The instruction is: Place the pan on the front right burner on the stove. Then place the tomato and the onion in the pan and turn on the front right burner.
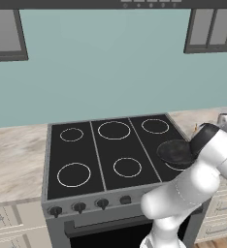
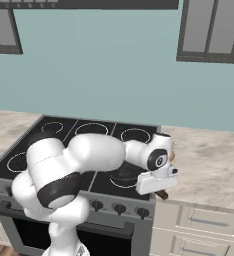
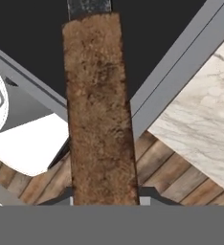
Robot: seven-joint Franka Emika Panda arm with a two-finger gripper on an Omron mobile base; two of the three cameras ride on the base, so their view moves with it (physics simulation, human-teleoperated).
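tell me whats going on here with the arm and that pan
A white robot arm is carrying the pan over the right side of the stove, near the front right burner. Its tool is shut on the pan's brown handle, which fills the middle of the hand view. The pan looks empty, and whether it already rests on the glass or hangs just above it is hard to tell. The knobs along the stove's front are untouched.

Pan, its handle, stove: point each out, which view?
pan [image 1: 176, 152]: left base view, on the dark bowl above the stove's right side.
handle [image 3: 100, 110]: hand view, on the middle of the brown strip.
stove [image 1: 103, 160]: left base view, on bare black glass between rings.
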